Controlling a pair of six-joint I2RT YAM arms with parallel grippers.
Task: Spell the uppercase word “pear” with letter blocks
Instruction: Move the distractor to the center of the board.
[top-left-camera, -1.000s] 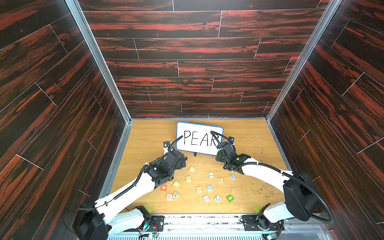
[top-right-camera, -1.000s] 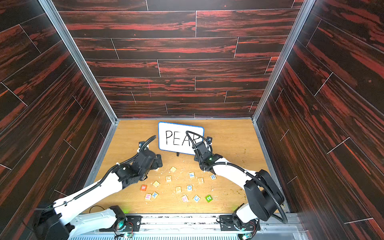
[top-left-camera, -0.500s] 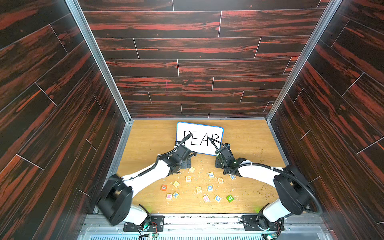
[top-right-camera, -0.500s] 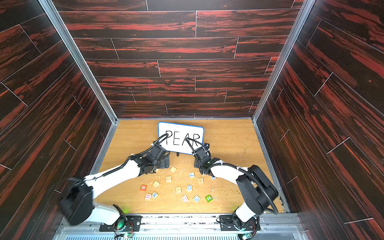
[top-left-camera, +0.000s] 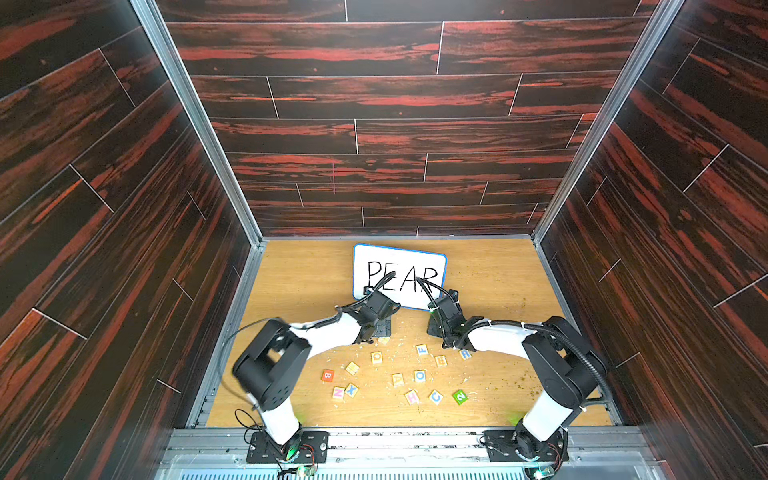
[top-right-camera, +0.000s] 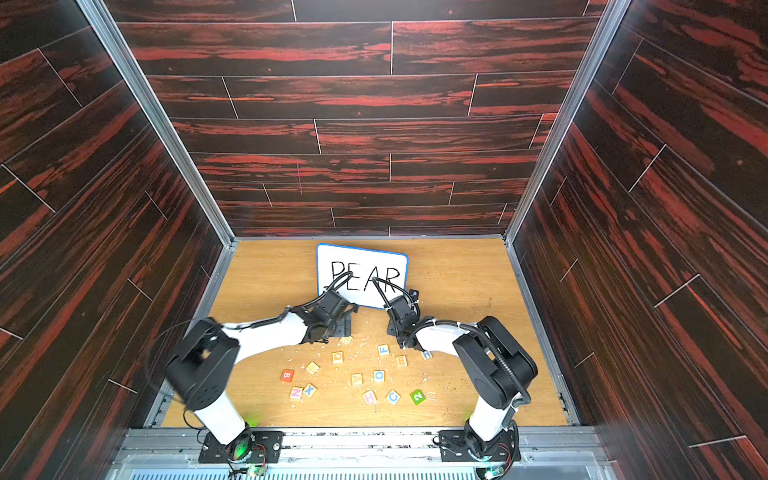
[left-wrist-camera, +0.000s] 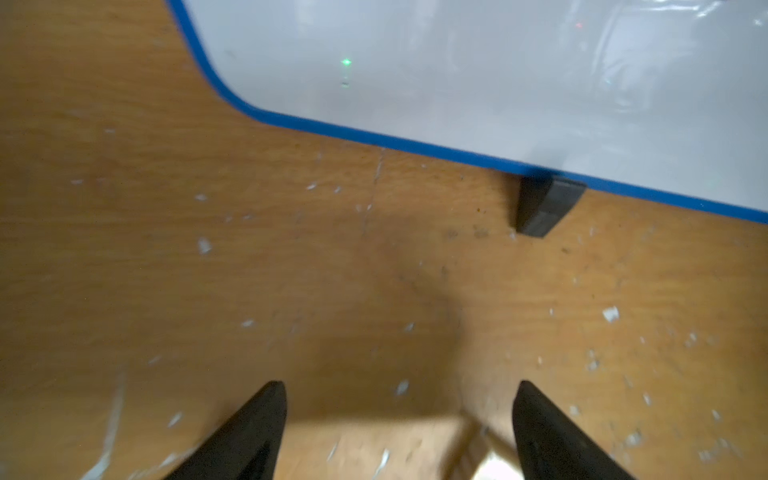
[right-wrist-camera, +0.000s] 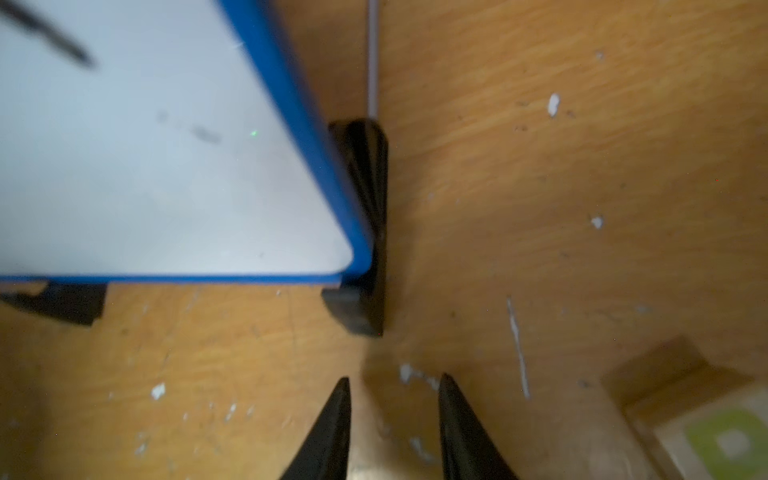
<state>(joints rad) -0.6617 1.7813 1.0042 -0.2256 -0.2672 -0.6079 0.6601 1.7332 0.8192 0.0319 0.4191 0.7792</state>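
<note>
Both arms share one build: white rounded tube links (top-left-camera: 328, 332) and chunky black joint housings (top-left-camera: 270, 370). The right arm (top-left-camera: 498, 340) carries a black corrugated conduit (top-left-camera: 598, 372). Thin black cable loops (top-left-camera: 384, 279) at each wrist. Black base plates (top-left-camera: 286, 446) with silver screws and a green LED glow (top-left-camera: 294, 451). Left gripper (left-wrist-camera: 400, 383) and right gripper (right-wrist-camera: 395, 378) have black wedge-tapered fingers (left-wrist-camera: 249, 432).

A: Is light falling evenly from above in both top views?
B: Yes, though the left arm (top-left-camera: 270, 365) is smearing.
A: And the 2 wrist views?
B: Both are blurring; the whiteboard (left-wrist-camera: 457, 62) is glaring, and shadow is pooling by the left hand (left-wrist-camera: 401, 384).
</note>
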